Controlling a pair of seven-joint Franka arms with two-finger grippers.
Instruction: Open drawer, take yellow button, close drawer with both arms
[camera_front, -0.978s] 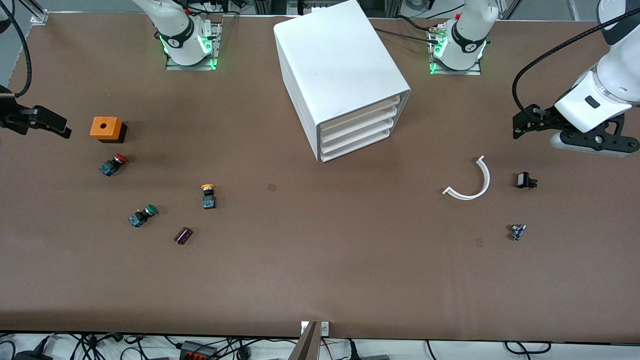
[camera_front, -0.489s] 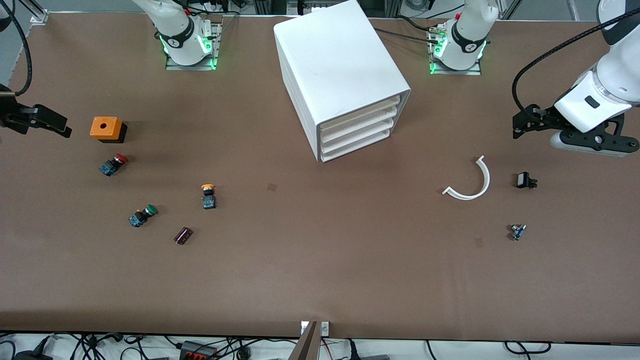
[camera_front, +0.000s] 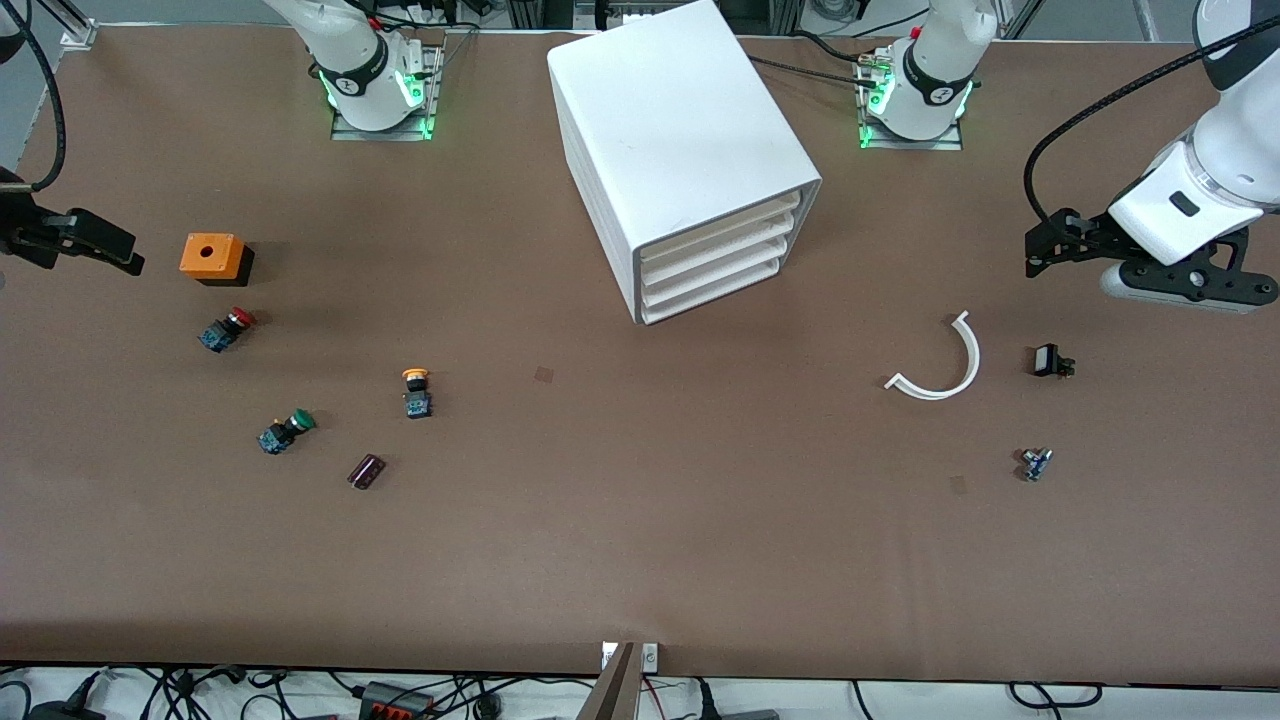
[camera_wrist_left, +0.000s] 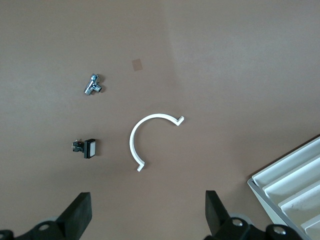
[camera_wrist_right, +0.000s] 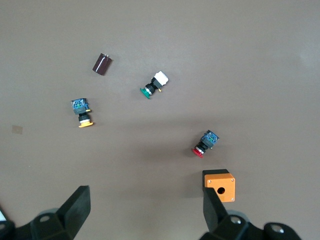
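Note:
The white cabinet (camera_front: 680, 140) stands in the middle of the table, toward the robots' bases. All four of its drawers are pushed in, and the uppermost drawer (camera_front: 722, 222) is shut. The button (camera_front: 416, 391) with the orange-yellow cap lies on the table toward the right arm's end, and shows in the right wrist view too (camera_wrist_right: 82, 113). My right gripper (camera_front: 132, 262) hangs open and empty over the table's edge beside an orange box. My left gripper (camera_front: 1032, 252) hangs open and empty over the left arm's end, above bare table (camera_wrist_left: 147, 207). The cabinet's corner (camera_wrist_left: 292, 182) shows in the left wrist view.
An orange box (camera_front: 211, 257), a red-capped button (camera_front: 226, 328), a green-capped button (camera_front: 286, 430) and a dark cylinder (camera_front: 366, 470) lie around the button. A white curved strip (camera_front: 945, 365), a small black switch (camera_front: 1050, 361) and a small metal part (camera_front: 1036, 463) lie toward the left arm's end.
The right gripper has stayed still. Nothing on the table has moved, and both grippers stay open.

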